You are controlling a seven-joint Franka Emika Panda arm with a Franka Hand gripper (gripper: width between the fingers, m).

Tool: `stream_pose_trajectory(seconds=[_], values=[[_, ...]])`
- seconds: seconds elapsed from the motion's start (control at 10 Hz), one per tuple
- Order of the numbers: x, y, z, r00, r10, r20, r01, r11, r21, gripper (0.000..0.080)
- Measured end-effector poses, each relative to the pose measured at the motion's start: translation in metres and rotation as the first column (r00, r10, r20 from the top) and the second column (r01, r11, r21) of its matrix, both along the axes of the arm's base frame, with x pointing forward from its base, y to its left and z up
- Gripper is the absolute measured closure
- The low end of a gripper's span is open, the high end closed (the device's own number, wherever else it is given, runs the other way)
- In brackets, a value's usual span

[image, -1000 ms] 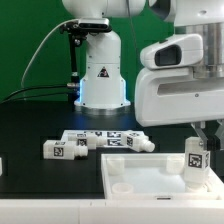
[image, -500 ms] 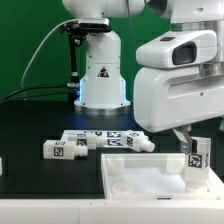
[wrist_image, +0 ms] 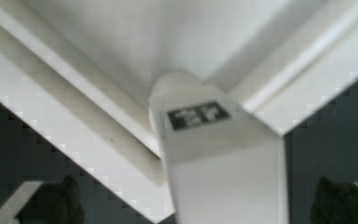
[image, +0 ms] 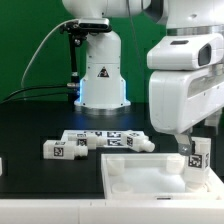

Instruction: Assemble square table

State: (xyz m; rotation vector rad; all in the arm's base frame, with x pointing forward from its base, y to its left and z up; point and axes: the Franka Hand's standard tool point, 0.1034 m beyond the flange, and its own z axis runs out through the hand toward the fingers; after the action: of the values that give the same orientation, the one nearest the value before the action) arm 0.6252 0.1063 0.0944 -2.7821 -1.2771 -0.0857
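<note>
Black and matte, the table (image: 30, 120) is seen filling the lower part of the exterior view, with a flat green backdrop (image: 25, 40) behind it. Glossy white plastic makes up the arm housing (image: 185, 85), a boxy, round-edged mass at the exterior view's right, which is the largest thing in front. Behind it, the conical white robot base (image: 100, 75) is marked with a triangle, and a thin black cable (image: 40, 55) is looped down toward it.

The square top (image: 150, 180) of the table set is laid flat at the lower part of the exterior view, toward its right. It is smooth, white and slab-like, and round sockets are sunk near its corners. In the wrist view its surface (wrist_image: 158, 40) is crossed by straight raised ridges that meet at a corner.

1 upright leg (image: 195, 160) is stood on the corner of the square top at the exterior view's right. It is short and chunky, and a black-and-white square tag (wrist_image: 199, 115) is borne about halfway up it. Whether it is fixed in the socket cannot be told.

The gripper (wrist_image: 202, 200) is held spread wide around this leg. The 2 dark fingers (wrist_image: 60, 200) are seen on either side of it, and a dark gap is left on each side, so nothing is gripped.

Loose legs are laid on their sides on the black surface beyond the square top: 1 (image: 60, 149) toward the exterior view's left, another (image: 130, 143) just beside the top's far edge. More tagged white shapes between them cannot be told apart.
</note>
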Motion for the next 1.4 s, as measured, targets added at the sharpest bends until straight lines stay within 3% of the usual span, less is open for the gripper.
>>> stream_pose_trajectory(seconds=[0.4, 0.6, 0.7, 0.8, 0.9, 1.2, 1.4], values=[[0.001, -0.002, -0.013, 1.000, -0.015, 0.015, 0.015, 1.000, 0.001, 0.0151], [0.001, -0.002, -0.013, 0.999, -0.039, 0.012, 0.039, 0.999, 0.001, 0.0400], [0.001, -0.002, -0.014, 0.999, -0.051, 0.010, 0.051, 0.999, 0.002, 0.0400], [0.001, -0.002, -0.014, 0.988, -0.153, 0.000, 0.153, 0.988, 0.005, 0.0515], [0.001, -0.002, -0.014, 0.982, -0.189, -0.004, 0.189, 0.982, 0.006, 0.0515], [0.010, 0.000, -0.014, 0.887, -0.462, -0.003, 0.462, 0.887, 0.024, 0.0515], [0.013, 0.002, -0.015, 0.708, -0.706, -0.013, 0.706, 0.707, 0.043, 0.0515]])
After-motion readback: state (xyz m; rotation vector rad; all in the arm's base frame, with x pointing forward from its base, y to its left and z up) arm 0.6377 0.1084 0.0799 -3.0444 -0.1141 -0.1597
